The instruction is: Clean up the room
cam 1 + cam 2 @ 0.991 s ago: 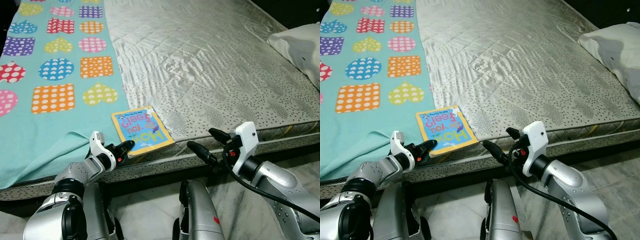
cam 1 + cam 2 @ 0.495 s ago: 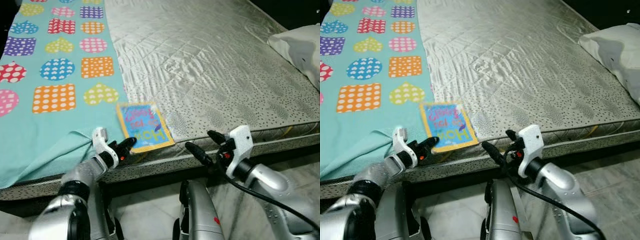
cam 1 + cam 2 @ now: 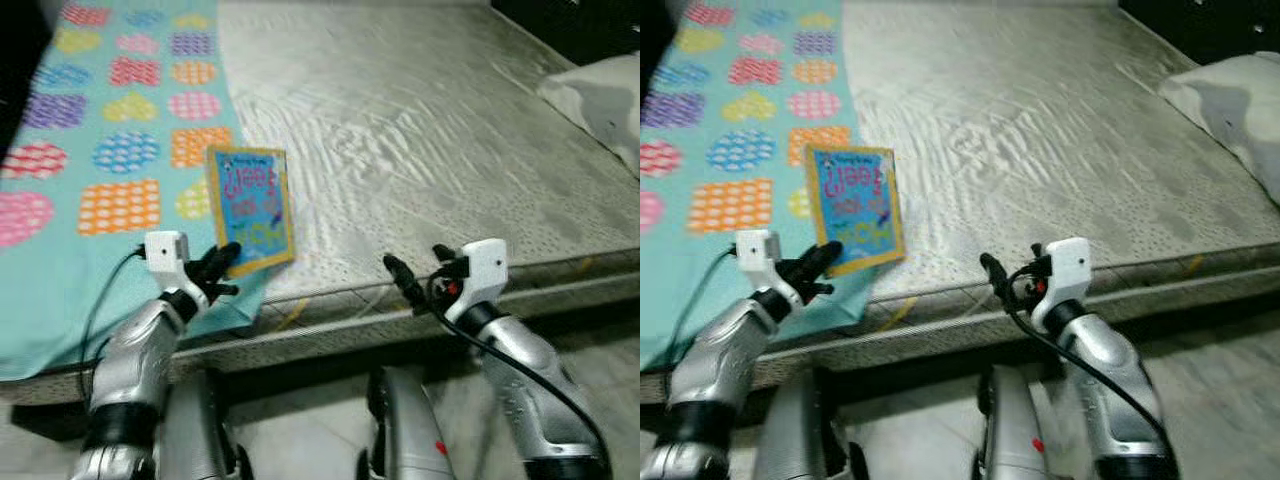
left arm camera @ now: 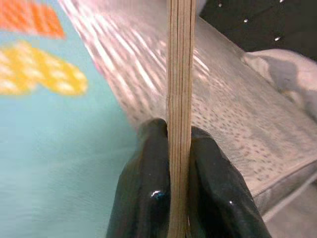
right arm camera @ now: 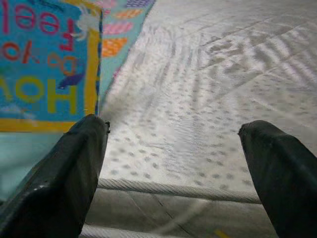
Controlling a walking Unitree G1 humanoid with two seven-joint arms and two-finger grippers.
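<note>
A small board book (image 3: pixel 250 206) with a yellow border and blue cover is lifted above the bed's front edge, tilted up on its short end. My left gripper (image 3: pixel 219 272) is shut on its lower edge; in the left wrist view the two black fingers (image 4: pixel 148 188) pinch the book's page edges (image 4: pixel 179 99). My right gripper (image 3: pixel 415 275) hovers open at the mattress edge to the right of the book, with nothing between its fingers (image 5: pixel 74 163).
The bed has a silvery quilted mattress (image 3: pixel 420 150) and a turquoise blanket (image 3: pixel 110 150) with coloured hearts and squares on its left half. A white pillow (image 3: pixel 600 105) lies at the far right. Pale floor (image 3: pixel 300 420) shows below the bed's front edge.
My left gripper has raised the book off the mattress and carried it left over the blanket, turning it upright. The camera has shifted. The right gripper stays open near the edge.
</note>
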